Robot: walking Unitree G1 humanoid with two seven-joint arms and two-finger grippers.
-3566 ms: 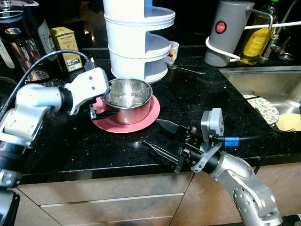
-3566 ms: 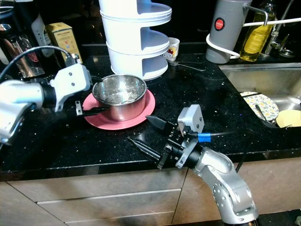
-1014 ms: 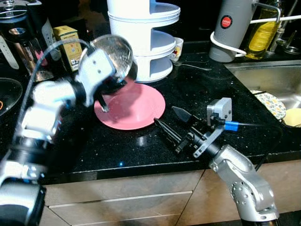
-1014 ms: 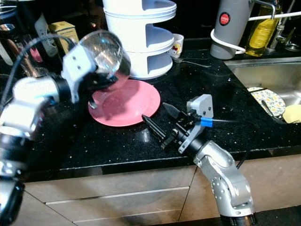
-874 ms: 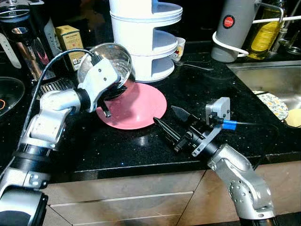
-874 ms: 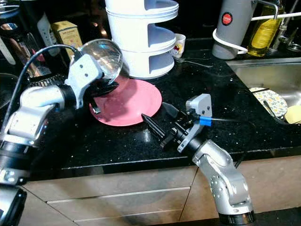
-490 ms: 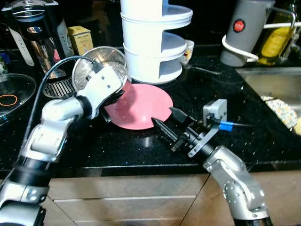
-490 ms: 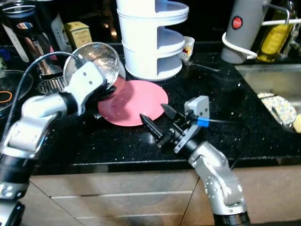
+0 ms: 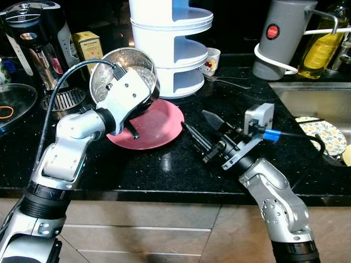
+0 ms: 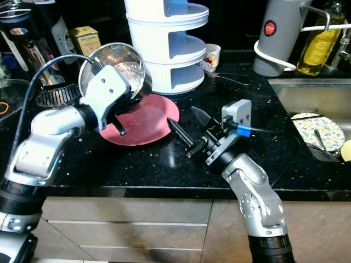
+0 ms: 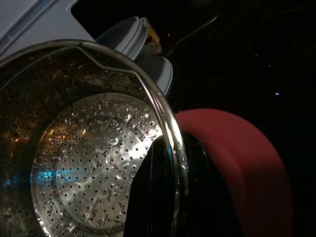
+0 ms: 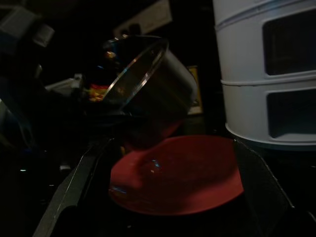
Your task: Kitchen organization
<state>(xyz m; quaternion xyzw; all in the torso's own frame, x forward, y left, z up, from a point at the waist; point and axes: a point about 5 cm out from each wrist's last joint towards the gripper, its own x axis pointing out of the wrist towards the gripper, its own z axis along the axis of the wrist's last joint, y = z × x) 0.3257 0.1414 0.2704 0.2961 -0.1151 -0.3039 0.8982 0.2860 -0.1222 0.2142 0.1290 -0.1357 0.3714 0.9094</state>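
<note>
Left gripper (image 9: 133, 114): fingers clamped over the rim of the perforated steel strainer bowl (image 9: 122, 74), one finger inside the wall, one outside (left wrist view confirms this). Bowl is lifted clear of the pink plate (image 9: 156, 125) and tilted, mouth turned back toward the robot, its lower edge just above the plate's far-left rim.

Right gripper (image 9: 207, 135): fingers spread wide, holding nothing, hovering low over the black counter (image 9: 164, 170) just right of the plate, tips pointing at it.

Beyond the bowl: white tiered rack (image 9: 171, 44), close behind the left gripper. Coffee machine (image 9: 33, 38) and yellow box (image 9: 88, 46) to its left.

Judgement: step in hand is carrying the strainer off the plate to a new spot; destination cannot be told. Notes for doing it well:
- Rim pinch is a one-sided hold, so the bowl wants to swing. Move slowly, level the wrist before setting down.
- Keep the bowl away from the rack while swinging; clearance looks small.
- Set the base flat on the surface before spreading the fingers.
- Right gripper is open beside the plate, not taking it; hold it off until the bowl is clear.
</note>
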